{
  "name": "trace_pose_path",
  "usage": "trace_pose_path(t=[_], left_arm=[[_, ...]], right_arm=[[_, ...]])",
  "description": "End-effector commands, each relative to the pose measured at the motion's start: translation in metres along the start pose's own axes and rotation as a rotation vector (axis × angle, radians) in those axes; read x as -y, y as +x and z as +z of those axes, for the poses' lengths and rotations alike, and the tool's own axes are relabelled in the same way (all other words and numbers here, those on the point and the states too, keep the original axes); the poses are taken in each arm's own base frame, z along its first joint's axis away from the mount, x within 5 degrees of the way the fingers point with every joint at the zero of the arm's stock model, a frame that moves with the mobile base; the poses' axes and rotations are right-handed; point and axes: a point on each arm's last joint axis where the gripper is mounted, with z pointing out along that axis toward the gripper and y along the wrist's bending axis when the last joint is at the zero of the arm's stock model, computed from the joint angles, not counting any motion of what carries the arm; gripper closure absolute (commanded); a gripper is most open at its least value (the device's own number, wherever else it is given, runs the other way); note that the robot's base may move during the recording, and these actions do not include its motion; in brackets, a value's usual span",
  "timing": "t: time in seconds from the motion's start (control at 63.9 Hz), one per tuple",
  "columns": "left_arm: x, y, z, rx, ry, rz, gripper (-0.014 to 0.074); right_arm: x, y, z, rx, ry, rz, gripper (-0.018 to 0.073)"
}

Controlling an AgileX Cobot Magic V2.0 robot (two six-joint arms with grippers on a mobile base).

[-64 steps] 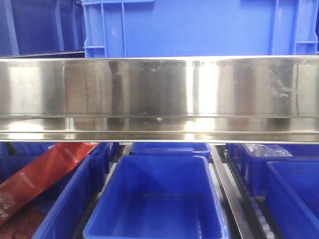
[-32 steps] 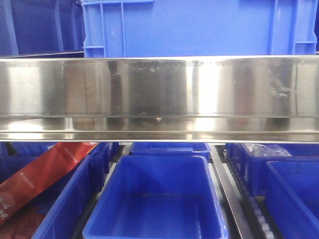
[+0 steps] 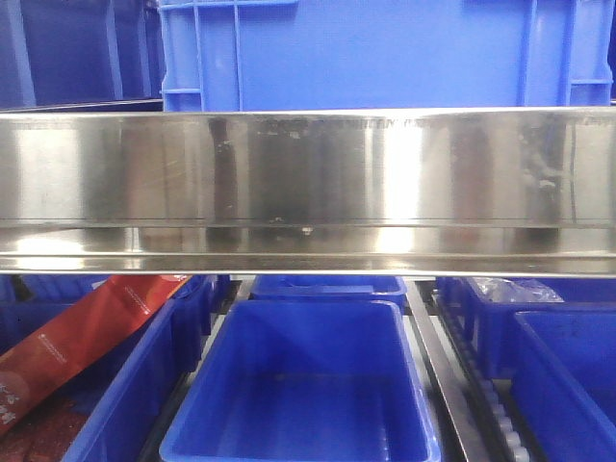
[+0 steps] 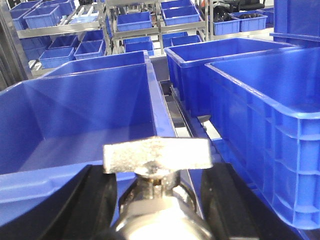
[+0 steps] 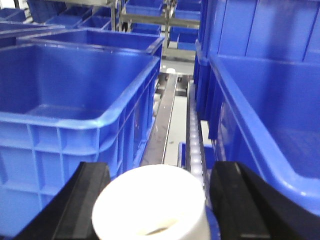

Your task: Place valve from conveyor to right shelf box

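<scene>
Your left claw (image 4: pixel 159 197) is clamped on the valve (image 4: pixel 156 155), which hangs near the gap between the blue left box (image 4: pixel 75 115) and the blue right box (image 4: pixel 260 105). A roller conveyor is in view, but the pickup looks done. What's left is moving the valve over the right box and letting go. Your right claw (image 5: pixel 157 187) is closed around a white cylinder (image 5: pixel 149 209).

The steel shelf (image 3: pixel 308 183) bears a blue crate (image 3: pixel 385 53); open blue bins (image 3: pixel 303 404) sit below.
</scene>
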Motion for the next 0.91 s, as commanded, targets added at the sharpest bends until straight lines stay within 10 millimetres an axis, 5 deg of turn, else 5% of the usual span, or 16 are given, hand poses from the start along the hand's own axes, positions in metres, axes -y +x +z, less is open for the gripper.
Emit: trace_pose_path(t=[0.0,0.36,0.516,0.704,0.892], left_arm=[[-0.001,-0.011,-0.003,0.107,-0.013,-0.009,0.0708],[-0.002,-0.012,0.002,0.109,-0.015,-0.01,0.0708],[-0.002,-0.037,0.016,0.118,0.017,-0.008,0.0708],[0.021,-0.088,0.06,0.087,0.198,0.006,0.0708],[0.069,-0.13,0.126,0.063,0.366,0.024,0.0708]], right_arm=[[0.001,-0.015,-0.005,0.124,0.016,-0.009,0.0712],[0.001,-0.014,-0.005,0.111,0.014,-0.009,0.0712],[0.001,-0.035,-0.006,0.153,0.015,-0.011,0.0712],[-0.003,-0.086,0.01,0.192,-0.027,-0.015,0.0712],[-0.026,-0.139,0.058,0.185,-0.157,-0.021,0.0712]])
